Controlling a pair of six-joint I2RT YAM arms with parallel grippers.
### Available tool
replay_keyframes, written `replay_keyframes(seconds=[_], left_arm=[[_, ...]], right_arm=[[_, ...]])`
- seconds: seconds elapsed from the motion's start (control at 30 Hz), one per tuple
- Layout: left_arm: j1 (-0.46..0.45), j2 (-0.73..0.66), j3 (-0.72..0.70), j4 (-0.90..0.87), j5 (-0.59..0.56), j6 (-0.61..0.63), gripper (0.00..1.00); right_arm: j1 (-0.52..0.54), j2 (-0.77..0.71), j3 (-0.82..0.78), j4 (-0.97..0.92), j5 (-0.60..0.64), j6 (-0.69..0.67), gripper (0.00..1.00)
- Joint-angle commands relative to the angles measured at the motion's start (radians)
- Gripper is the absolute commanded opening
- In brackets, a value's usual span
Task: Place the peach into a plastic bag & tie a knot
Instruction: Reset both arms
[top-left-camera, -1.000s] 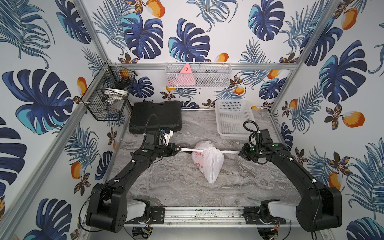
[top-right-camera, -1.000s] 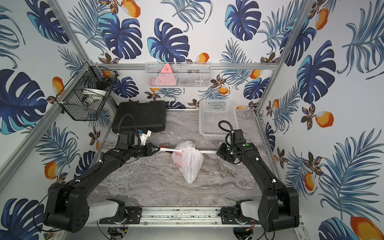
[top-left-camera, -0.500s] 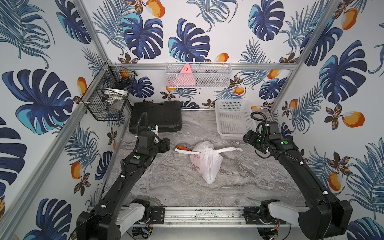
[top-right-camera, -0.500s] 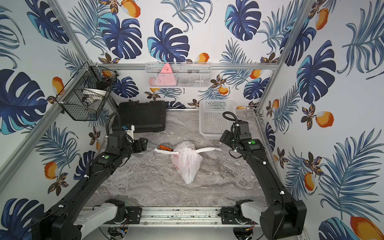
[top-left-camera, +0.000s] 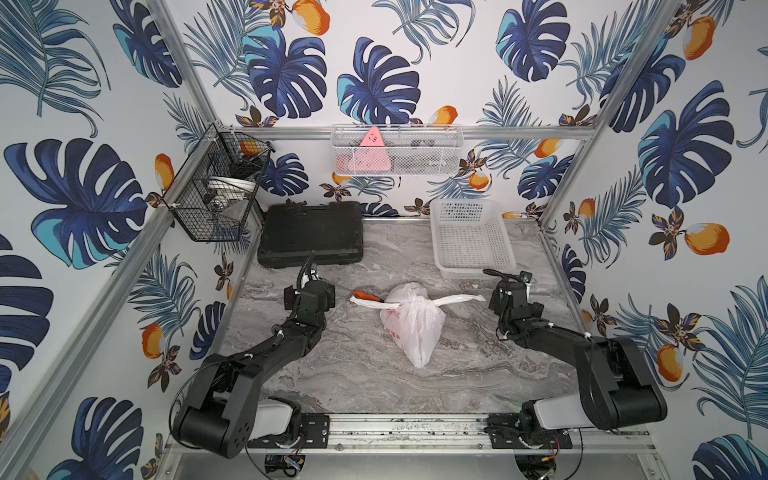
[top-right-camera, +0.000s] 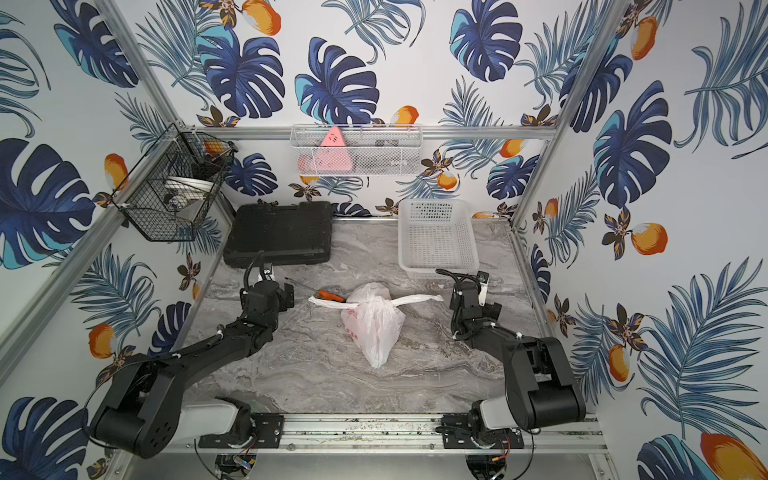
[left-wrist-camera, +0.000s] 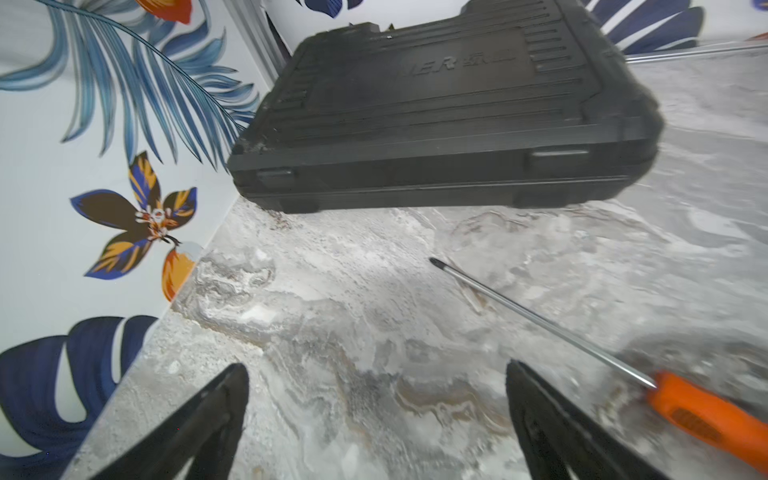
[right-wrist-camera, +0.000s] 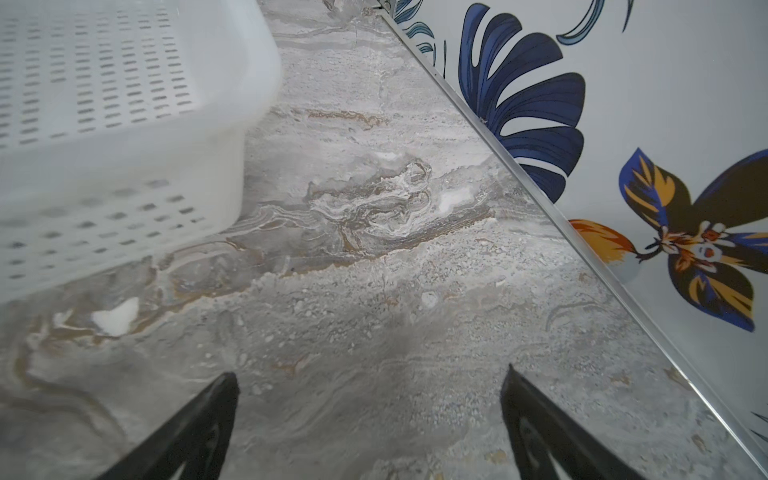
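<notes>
The plastic bag (top-left-camera: 413, 328) (top-right-camera: 374, 326) lies mid-table in both top views, thin, white and translucent with red print. Its knot (top-left-camera: 400, 306) (top-right-camera: 360, 306) sits at the far end, and the twisted handle ends stick out to both sides. The peach is hidden; only the bag's bulge shows. My left gripper (top-left-camera: 311, 296) (left-wrist-camera: 376, 370) is to the left of the bag, apart from it, open and empty over bare table. To the right of the bag, my right gripper (top-left-camera: 512, 297) (right-wrist-camera: 370, 374) is also open, empty and clear of the handle end.
An orange-handled screwdriver (top-left-camera: 370, 296) (left-wrist-camera: 706, 419) lies between the left gripper and the bag. A black case (top-left-camera: 309, 235) (left-wrist-camera: 436, 116) sits at the back left, a white perforated basket (top-left-camera: 471, 237) (right-wrist-camera: 104, 124) at the back right. A wire basket (top-left-camera: 216, 191) and a mesh shelf (top-left-camera: 397, 156) hang on the walls.
Both grippers have opened and let go of the handle ends they were pulling taut. Both arms have drawn back, away from the bag and toward the side walls. The bag stays put.
</notes>
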Motion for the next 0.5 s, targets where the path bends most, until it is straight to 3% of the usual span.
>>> replay_keyframes(seconds=[0.0,0.1,0.17,0.23,0.33,0.47], left_arm=[[0.022,0.103,-0.038,0.299,-0.042,0.033,0.99],[0.023,0.214,-0.059,0.425,0.012,0.052,0.99],[0.027,0.245,-0.080,0.507,0.026,0.066,0.99],[0.028,0.245,-0.070,0.467,0.054,0.060,0.99],[0.033,0.244,-0.074,0.474,0.074,0.062,0.99],[0.062,0.254,-0.130,0.568,0.207,0.068,0.99]], right_arm=[[0.003,0.057,-0.053,0.468,0.049,-0.153,0.99],[-0.007,0.057,-0.053,0.459,0.000,-0.105,1.00],[-0.022,0.103,-0.125,0.644,-0.073,-0.110,0.99],[-0.014,0.166,-0.164,0.833,-0.110,-0.193,0.99],[-0.027,0.101,-0.144,0.659,-0.150,-0.132,0.99],[-0.080,0.208,-0.169,0.827,-0.258,-0.136,0.99]])
